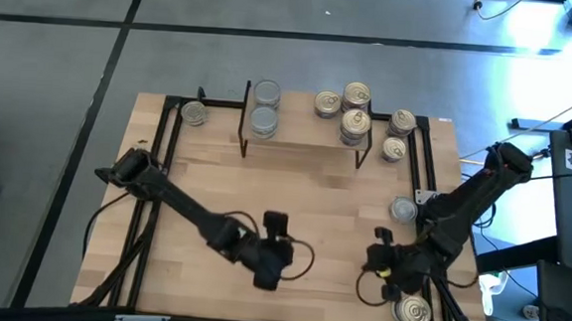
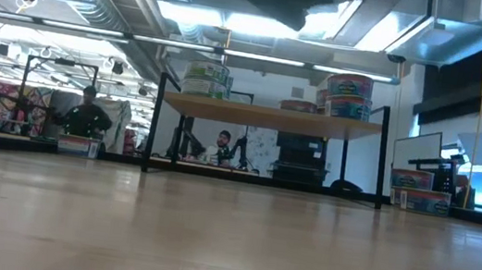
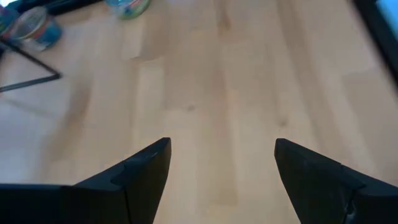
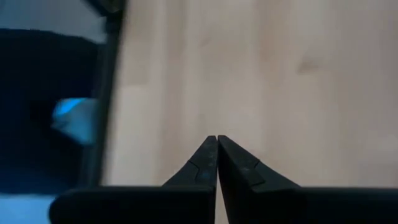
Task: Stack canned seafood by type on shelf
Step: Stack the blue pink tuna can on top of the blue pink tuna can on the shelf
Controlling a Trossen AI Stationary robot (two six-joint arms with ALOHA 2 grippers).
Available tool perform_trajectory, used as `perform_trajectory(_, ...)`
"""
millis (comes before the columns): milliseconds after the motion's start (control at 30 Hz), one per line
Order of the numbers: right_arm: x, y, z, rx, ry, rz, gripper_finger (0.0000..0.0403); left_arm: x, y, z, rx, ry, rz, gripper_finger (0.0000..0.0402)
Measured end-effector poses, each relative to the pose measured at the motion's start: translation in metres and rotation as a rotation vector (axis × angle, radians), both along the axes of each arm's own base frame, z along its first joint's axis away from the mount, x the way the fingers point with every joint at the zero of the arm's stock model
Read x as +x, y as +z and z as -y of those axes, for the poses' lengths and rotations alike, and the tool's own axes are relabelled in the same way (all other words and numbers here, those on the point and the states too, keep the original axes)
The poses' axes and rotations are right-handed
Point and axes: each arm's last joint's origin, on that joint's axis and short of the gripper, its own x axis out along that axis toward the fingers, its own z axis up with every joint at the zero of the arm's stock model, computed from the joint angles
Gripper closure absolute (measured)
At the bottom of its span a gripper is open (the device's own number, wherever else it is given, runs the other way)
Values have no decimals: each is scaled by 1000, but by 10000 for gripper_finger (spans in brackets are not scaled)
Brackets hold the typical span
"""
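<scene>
The shelf (image 1: 304, 140) stands at the table's far middle on thin black legs. On it are silver-lidded cans (image 1: 265, 106) at its left end and gold-lidded cans (image 1: 355, 110) at its right end; the low view shows them on top of the shelf (image 2: 271, 116). Loose cans rest on the table: one left of the shelf (image 1: 193, 113), two right of it (image 1: 398, 135), a silver-lidded one by the right edge (image 1: 403, 209) and a gold-lidded one at the near right corner (image 1: 413, 311). My left gripper (image 3: 221, 146) is open over bare wood near the table's front middle (image 1: 276, 230). My right gripper (image 4: 216, 140) is shut and empty at the near right (image 1: 375, 248).
Black frame rails run along the table's left (image 1: 163, 133) and right (image 1: 430, 159) sides. Bare wood lies between the shelf and both grippers. Beyond the table, people (image 2: 85, 115) show in the room behind.
</scene>
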Motion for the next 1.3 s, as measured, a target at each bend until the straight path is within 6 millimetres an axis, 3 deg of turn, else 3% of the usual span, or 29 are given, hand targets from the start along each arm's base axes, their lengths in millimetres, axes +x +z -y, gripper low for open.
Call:
perform_trajectory(167,-22,0,-18,199,-24,-189,388,-7,-20,14,-111,18,92,117)
perform_trajectory(400,-54,0,-37,394,-132,-483,388,-7,-21,20,-213,55,167,117)
perform_trajectory(633,-78,-9,-53,395,-218,-599,388,-7,-19,24,-243,55,191,117)
perform_trajectory(900,-70,-30,-65,306,-169,-549,388,-8,-20,25,-262,68,192,117)
perform_trajectory(1300,-28,-37,-45,136,-138,-318,388,-8,-20,25,-259,68,188,117)
